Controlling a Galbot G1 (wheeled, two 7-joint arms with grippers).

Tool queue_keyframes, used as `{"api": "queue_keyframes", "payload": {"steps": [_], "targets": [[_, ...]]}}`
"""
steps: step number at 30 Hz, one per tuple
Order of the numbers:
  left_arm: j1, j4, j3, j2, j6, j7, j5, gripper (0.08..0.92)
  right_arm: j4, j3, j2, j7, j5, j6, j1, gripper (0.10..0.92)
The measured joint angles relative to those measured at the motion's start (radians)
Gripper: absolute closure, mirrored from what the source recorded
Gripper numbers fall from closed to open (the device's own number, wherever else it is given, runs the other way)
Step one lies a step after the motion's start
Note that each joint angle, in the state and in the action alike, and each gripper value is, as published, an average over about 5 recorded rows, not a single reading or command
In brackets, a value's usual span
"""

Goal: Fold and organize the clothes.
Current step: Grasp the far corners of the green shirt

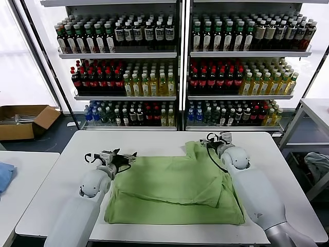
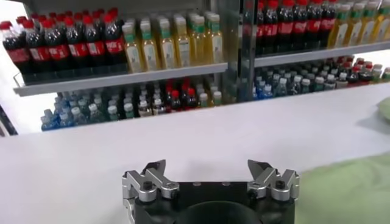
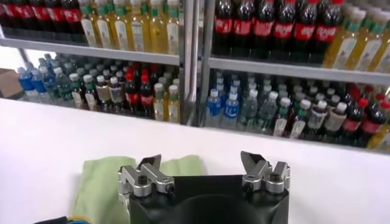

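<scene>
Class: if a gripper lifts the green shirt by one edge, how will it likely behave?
The green shirt lies in soft folds and wrinkles, so it would probably droop rather than hold shape. Its layers look loosely stacked, so they may unfold. Spread wide on the white table, it likely drags.

shirt (image 1: 175, 190) collar, placket, print hidden from view.
</scene>
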State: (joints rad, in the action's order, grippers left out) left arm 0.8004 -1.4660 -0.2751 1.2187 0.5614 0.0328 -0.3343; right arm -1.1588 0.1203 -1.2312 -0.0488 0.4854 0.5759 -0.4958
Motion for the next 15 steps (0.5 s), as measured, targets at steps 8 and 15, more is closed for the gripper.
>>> {"api": "queue_keyframes", "payload": {"steps": [8, 15], "targets": [[0.016, 0.027, -0.010, 0.007, 0.001, 0.001, 0.001, 0.183, 0.031, 0.012, -0.021, 0.003, -0.017, 0.000, -0.006, 0.203], [0.032, 0.033, -0.015, 0.007, 0.001, 0.003, 0.000, 0.351, 0.031, 0.015, -0.028, 0.010, -0.029, -0.003, -0.021, 0.302]]}}
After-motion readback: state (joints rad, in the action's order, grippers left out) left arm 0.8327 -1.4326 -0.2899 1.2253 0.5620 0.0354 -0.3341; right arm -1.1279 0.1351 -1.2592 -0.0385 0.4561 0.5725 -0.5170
